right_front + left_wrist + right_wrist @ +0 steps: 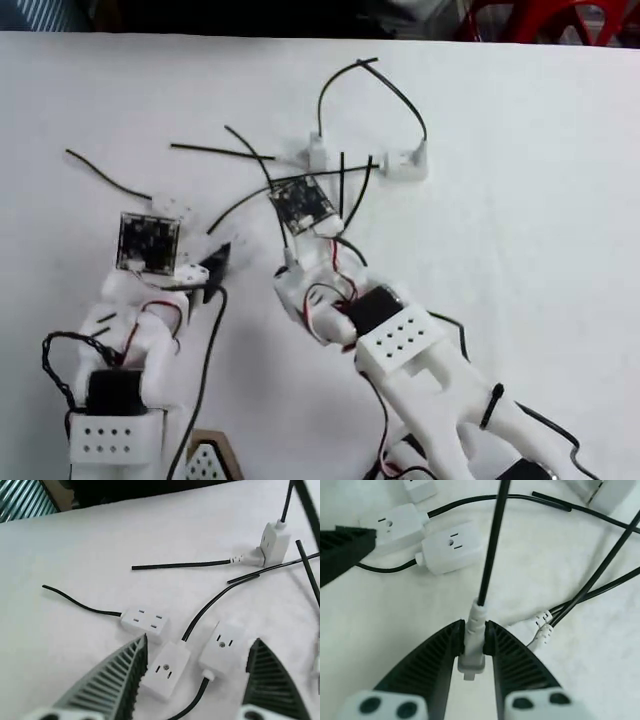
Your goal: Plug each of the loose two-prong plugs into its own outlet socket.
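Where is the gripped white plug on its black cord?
In the right wrist view, the white plug sits clamped in the right gripper, short of the nearest white outlet socket.

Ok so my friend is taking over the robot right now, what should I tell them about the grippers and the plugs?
Left gripper: open, over a white plastic socket block and its twin beside it, both empty.
Right gripper: shut on a white two-prong plug with a black cord, near those blocks.
Done: another white plug looks seated in the far white socket block.
To do: push the held plug into a free socket; two small white plug ends beside it look loose too.
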Action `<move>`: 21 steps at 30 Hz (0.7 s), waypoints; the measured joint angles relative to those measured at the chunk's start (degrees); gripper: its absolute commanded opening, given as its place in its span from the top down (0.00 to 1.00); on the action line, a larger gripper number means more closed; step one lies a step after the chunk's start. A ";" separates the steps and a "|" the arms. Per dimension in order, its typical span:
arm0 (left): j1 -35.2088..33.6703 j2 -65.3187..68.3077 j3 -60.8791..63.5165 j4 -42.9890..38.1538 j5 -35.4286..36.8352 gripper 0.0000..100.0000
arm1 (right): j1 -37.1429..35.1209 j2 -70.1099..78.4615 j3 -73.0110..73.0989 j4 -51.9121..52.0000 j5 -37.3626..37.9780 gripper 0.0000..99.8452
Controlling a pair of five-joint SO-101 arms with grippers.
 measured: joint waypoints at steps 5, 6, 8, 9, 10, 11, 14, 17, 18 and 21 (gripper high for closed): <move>0.62 -4.31 1.85 0.00 0.00 0.69 | -3.34 0.00 0.00 0.00 0.00 0.98; 0.62 -4.66 2.02 0.00 0.00 0.69 | -3.78 0.00 0.00 0.00 0.00 0.98; 0.62 -5.01 2.20 0.00 0.00 0.69 | -4.04 -0.26 0.00 0.00 0.00 0.98; 0.62 -5.10 2.29 0.00 0.00 0.69 | -4.04 -1.05 0.53 0.00 0.00 0.98; 0.62 -5.10 2.37 0.00 0.00 0.69 | -4.04 -2.11 1.23 0.00 0.00 0.98; 0.62 -5.10 2.37 0.00 0.00 0.69 | -4.48 -3.52 2.11 0.00 0.00 0.98; 0.62 -5.10 2.37 0.00 0.00 0.69 | -6.33 -10.11 5.80 0.00 0.00 0.98; 0.62 -5.10 2.37 0.00 0.00 0.69 | -7.21 -18.02 9.58 0.00 0.00 0.98; 0.62 -5.10 2.37 0.00 0.00 0.69 | -7.56 -20.48 10.81 0.00 0.00 0.98; 0.62 -5.10 2.37 0.00 0.00 0.69 | -8.53 -25.41 12.75 0.00 0.00 0.98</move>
